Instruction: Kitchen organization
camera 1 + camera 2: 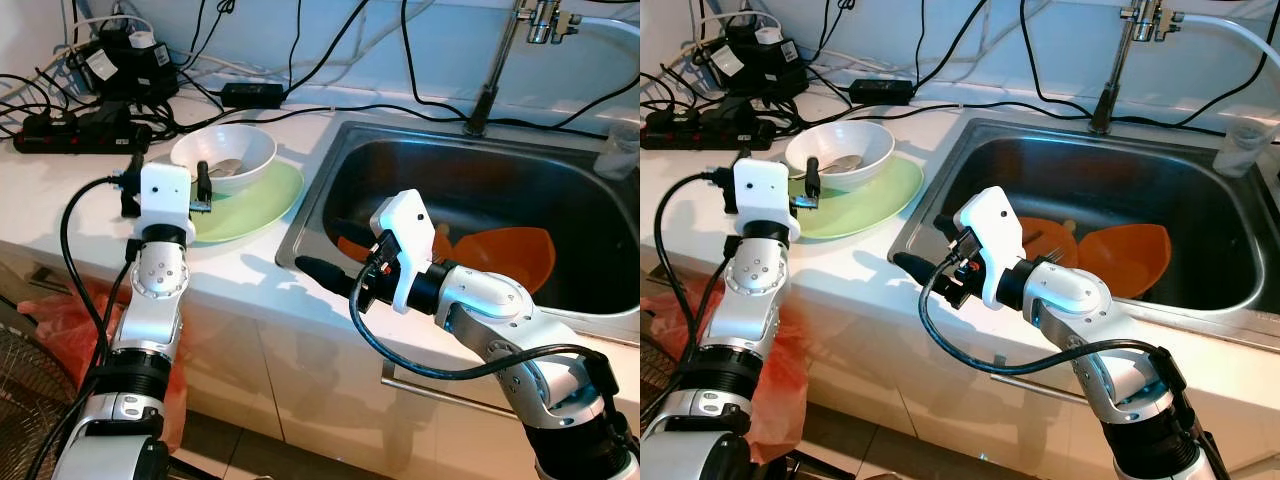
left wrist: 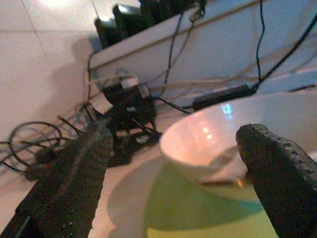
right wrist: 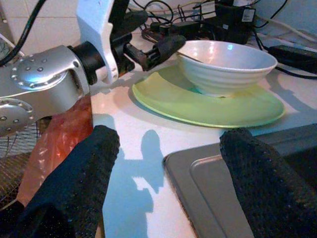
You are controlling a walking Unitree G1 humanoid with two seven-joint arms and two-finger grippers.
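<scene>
A white bowl (image 1: 225, 150) with a spoon (image 1: 222, 168) in it stands on a pale green plate (image 1: 260, 200) on the white counter, left of the sink. My left gripper (image 1: 167, 185) is open at the plate's near left edge, one finger at the bowl's rim; the left wrist view looks at the bowl (image 2: 223, 134) between its fingers. My right gripper (image 1: 335, 250) is open over the sink's front left corner, pointing toward the plate (image 3: 208, 104) and bowl (image 3: 225, 64). Orange dishes (image 1: 510, 255) lie in the steel sink (image 1: 330, 160).
A power strip (image 1: 80, 130), adapters and many black cables crowd the counter behind the bowl. The faucet (image 1: 490, 90) rises behind the sink, with a clear cup (image 1: 618, 152) at its far right. An orange plastic bag (image 1: 70, 310) and a fan grille (image 1: 20, 370) sit below the counter.
</scene>
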